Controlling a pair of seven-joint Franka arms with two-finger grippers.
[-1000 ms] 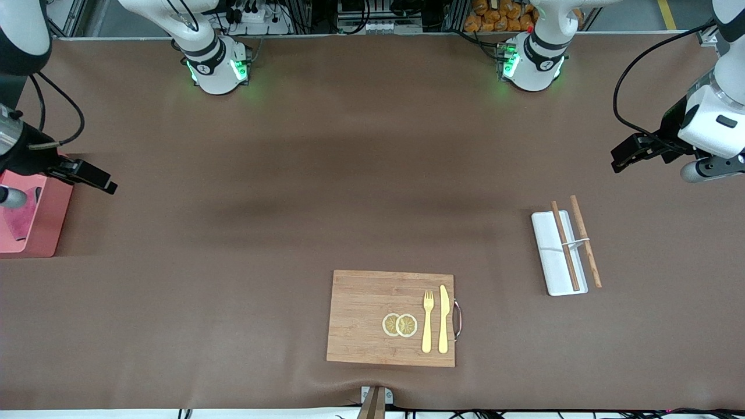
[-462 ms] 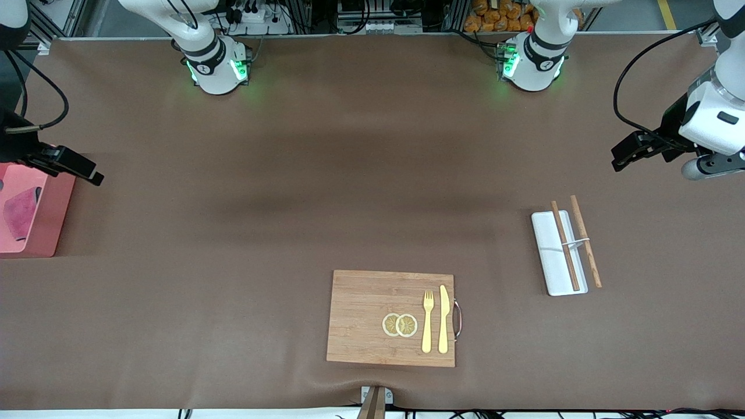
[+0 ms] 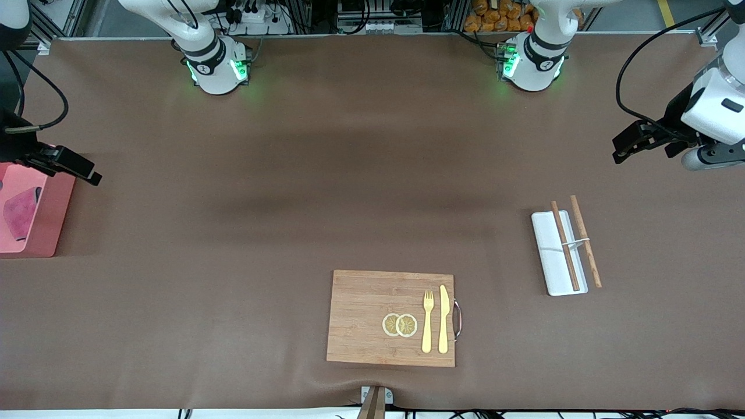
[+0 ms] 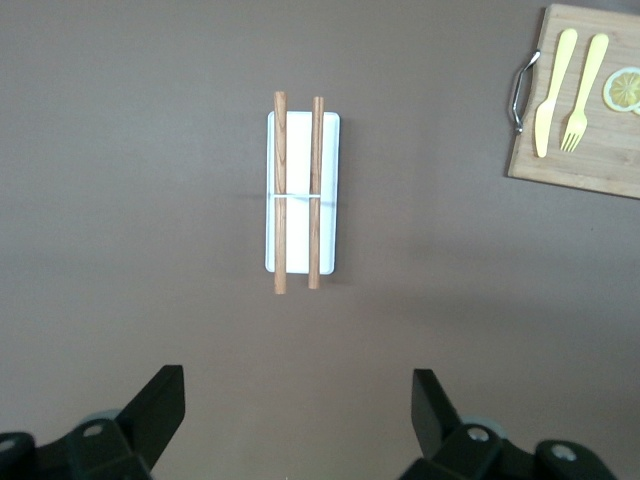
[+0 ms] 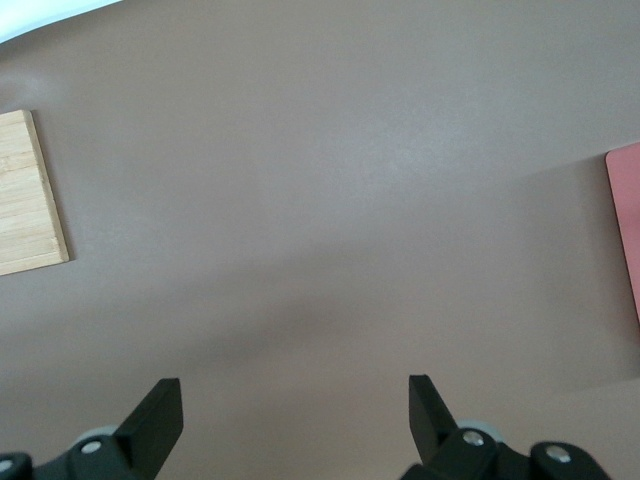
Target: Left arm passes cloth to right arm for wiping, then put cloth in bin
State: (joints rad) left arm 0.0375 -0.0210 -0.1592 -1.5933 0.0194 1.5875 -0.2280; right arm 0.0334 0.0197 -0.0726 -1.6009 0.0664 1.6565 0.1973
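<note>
The pink cloth lies inside the pink bin at the right arm's end of the table. Nothing touches it. My right gripper is open and empty, up in the air over bare table beside the bin, whose wall edge shows in the right wrist view. In the front view only the right arm's black wrist shows, above the bin's corner. My left gripper is open and empty, held high over the left arm's end of the table, where the left arm waits.
A wooden cutting board with two lemon slices, a yellow fork and a knife lies near the front camera. A flat white tray with two wooden chopsticks lies toward the left arm's end; it also shows in the left wrist view.
My right gripper has risen slightly, and the cloth still lies in the bin. The left arm has risen slightly.
</note>
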